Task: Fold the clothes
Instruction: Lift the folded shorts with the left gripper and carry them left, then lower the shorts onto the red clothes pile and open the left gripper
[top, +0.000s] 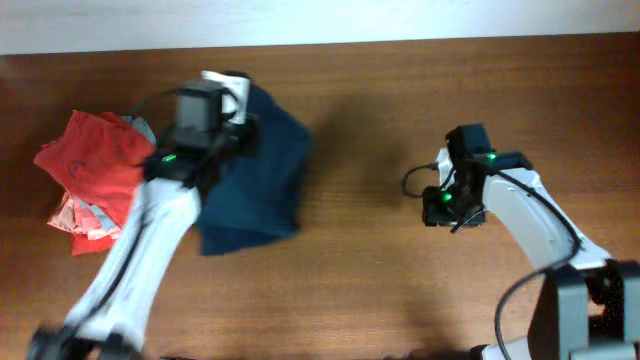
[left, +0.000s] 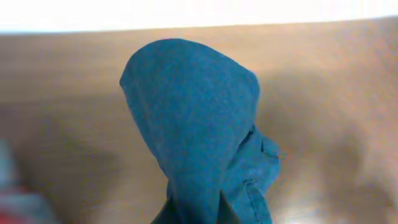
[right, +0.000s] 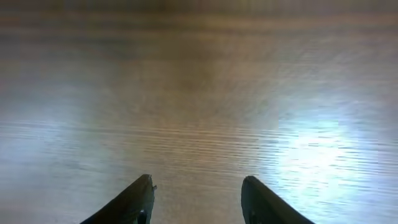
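The dark navy-blue garment (top: 258, 175) hangs over the left half of the table, carried by its far edge. My left gripper (top: 236, 128) is shut on that edge. In the left wrist view the cloth (left: 193, 118) hangs in a folded hump from the fingers (left: 196, 214), well above the table. My right gripper (top: 452, 205) is open and empty over bare wood at the right; its two dark fingers (right: 196, 193) show nothing between them.
A pile of red-coral and light-blue garments (top: 92, 175) lies at the far left, next to the left arm. The brown wooden table (top: 380, 280) runs to a white strip at the back edge.
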